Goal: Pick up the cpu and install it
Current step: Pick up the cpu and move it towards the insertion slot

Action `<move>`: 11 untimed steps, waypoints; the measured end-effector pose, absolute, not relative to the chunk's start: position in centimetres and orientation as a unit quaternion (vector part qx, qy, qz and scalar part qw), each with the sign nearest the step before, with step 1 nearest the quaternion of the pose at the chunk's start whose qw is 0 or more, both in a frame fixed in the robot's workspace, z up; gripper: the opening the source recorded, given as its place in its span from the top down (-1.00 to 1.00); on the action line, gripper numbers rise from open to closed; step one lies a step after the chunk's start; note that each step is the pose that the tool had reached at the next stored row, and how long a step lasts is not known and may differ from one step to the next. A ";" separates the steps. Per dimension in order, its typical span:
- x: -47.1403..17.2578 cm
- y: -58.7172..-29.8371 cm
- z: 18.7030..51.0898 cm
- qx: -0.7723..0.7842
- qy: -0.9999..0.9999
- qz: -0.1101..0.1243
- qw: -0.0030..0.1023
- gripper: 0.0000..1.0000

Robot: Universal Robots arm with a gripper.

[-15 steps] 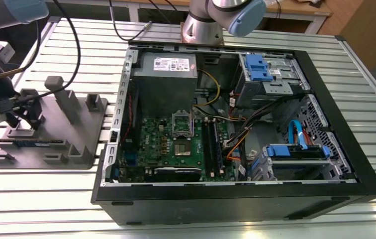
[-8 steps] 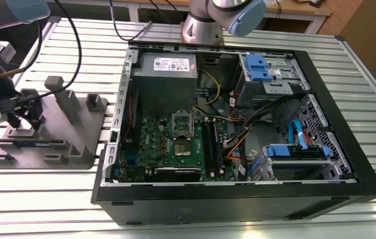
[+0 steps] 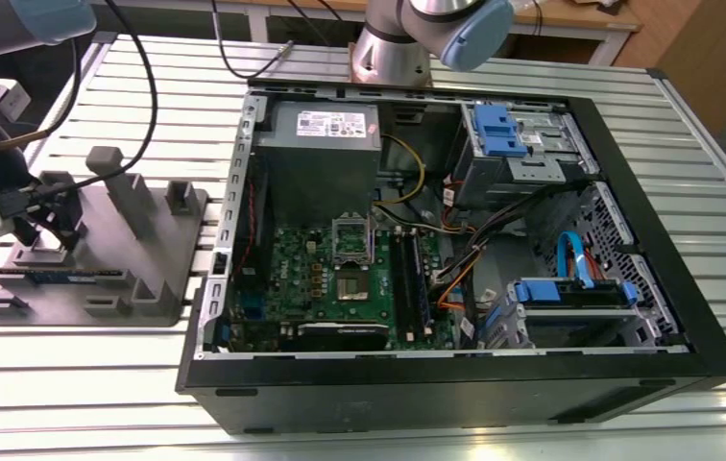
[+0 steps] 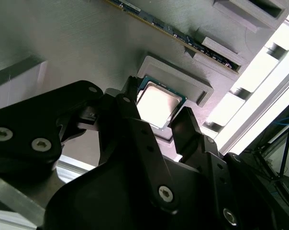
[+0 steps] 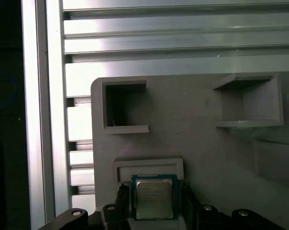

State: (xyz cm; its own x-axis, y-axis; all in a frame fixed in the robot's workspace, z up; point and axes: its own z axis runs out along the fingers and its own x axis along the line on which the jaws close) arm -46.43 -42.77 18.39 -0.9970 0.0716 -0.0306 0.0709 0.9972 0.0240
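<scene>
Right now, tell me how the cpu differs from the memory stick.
The cpu is square with a silvery top; the memory stick is long and narrow. The cpu lies flat in a recess; the memory stick stands on edge. The gripper straddles the cpu, not the memory stick. Both sit on the grey holder.

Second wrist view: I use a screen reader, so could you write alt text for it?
The silver-topped cpu lies in a pocket of a grey holder, with the black gripper over it, its fingers on either side. A memory stick sits in a slot beyond.
</scene>
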 end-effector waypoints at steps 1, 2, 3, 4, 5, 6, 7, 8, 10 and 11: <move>-46.4 -42.8 18.4 0.036 0.999 0.011 0.016 -0.11; -46.4 -42.8 18.4 0.036 0.999 0.011 0.016 -0.11; -46.4 -42.8 18.4 0.036 0.999 0.011 0.016 -0.11; -46.4 -42.8 18.4 0.036 0.999 0.011 0.016 -0.11; -46.4 -42.8 18.4 0.036 0.999 0.011 0.016 -0.11; -46.4 -42.8 18.4 0.036 0.999 0.011 0.016 -0.11; -46.4 -42.8 18.4 0.036 0.999 0.011 0.016 -0.07; -46.4 -42.8 18.4 0.036 0.999 0.011 0.016 0.05; -46.4 -42.8 18.4 0.036 0.999 0.011 0.016 0.06; -46.4 -42.8 18.4 0.036 0.999 0.011 0.016 0.06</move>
State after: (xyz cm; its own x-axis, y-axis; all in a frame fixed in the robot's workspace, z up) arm -46.44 -42.77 18.39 -0.9970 0.0716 -0.0305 0.0709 0.9972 0.0239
